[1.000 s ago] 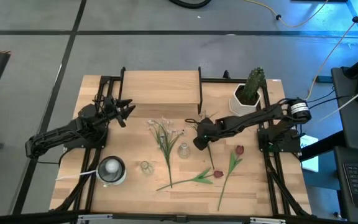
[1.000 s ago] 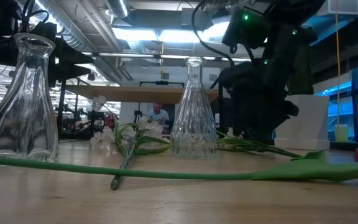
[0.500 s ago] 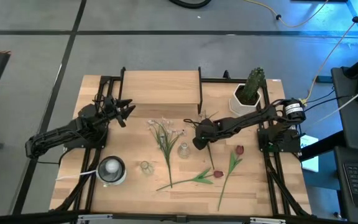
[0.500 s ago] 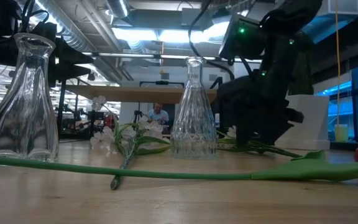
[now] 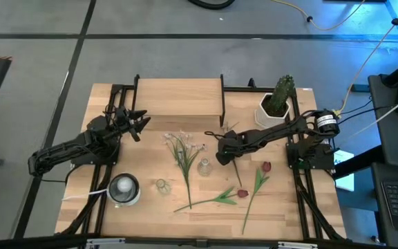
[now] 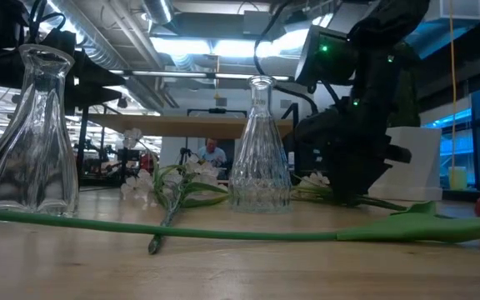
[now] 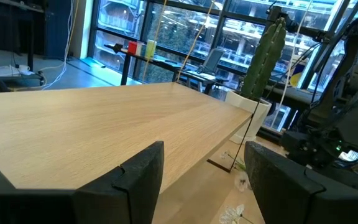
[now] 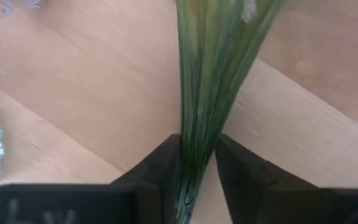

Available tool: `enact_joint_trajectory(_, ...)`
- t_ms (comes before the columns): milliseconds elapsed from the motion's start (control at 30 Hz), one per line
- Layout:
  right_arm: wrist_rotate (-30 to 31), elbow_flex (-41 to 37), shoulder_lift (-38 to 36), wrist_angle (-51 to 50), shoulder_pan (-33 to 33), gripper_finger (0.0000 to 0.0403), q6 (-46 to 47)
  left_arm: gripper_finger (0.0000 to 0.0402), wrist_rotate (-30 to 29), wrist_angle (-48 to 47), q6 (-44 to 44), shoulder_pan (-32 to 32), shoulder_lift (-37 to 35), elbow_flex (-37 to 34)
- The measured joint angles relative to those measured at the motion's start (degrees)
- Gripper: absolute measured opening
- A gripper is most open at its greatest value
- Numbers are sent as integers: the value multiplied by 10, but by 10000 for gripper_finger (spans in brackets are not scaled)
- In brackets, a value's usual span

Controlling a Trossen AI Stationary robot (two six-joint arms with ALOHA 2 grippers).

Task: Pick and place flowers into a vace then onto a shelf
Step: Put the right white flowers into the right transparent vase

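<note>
A spray of white-blossom flowers [image 5: 229, 142] lies on the table just in front of the shelf [image 5: 178, 97], and my right gripper [image 5: 221, 155] is down on it, shut on its green stems [image 8: 197, 93]. Another white spray [image 5: 182, 149] and two red-bud flowers [image 5: 213, 199] [image 5: 258, 178] lie flat on the tabletop. Two clear glass vases [image 5: 204, 167] [image 5: 161, 185] stand upright on their bases near the front. My left gripper [image 5: 141, 123] hovers open at the shelf's left front corner, holding nothing. My right gripper pinches the bundle of thin green stems [image 8: 194, 149] between its two fingers [image 8: 157, 171], below the blossoms. The fingers come from above and lie across the stems. The spray still lies along the table [image 6: 323, 193].
A green cactus in a white pot [image 5: 276, 104] stands at the back right beside the shelf. A round white-and-grey object [image 5: 123, 188] sits at the front left. The nearer vase [image 6: 261, 150] stands right beside my right gripper [image 6: 340, 187]. A red-bud flower's long stem [image 6: 223, 232] crosses the front.
My right gripper has shifted slightly toward the table's right and settled lower over the white-blossom spray. The flowers and vases lie where they were.
</note>
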Motion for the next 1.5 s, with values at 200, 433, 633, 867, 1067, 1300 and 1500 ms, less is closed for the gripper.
enact_joint_trajectory(200,-1,-1,-6,-4,0,36,6,216,0,0,0,0,0,0)
enact_joint_trajectory(433,-56,-4,-66,-1,2,16,-8,216,0,0,0,0,0,0)
enact_joint_trajectory(633,-41,-3,-177,50,0,6,-38,216,0,0,-1,0,0,0)
enact_joint_trajectory(867,33,-2,-298,230,9,4,-157,216,0,0,-1,0,0,0)
enact_joint_trajectory(1067,101,-1,-327,498,41,4,-395,216,0,0,-1,0,0,0)
enact_joint_trajectory(1300,103,0,-276,655,81,4,-585,216,0,0,-1,0,0,0)
enact_joint_trajectory(1500,104,-1,-221,678,88,4,-594,216,0,0,-1,0,0,0)
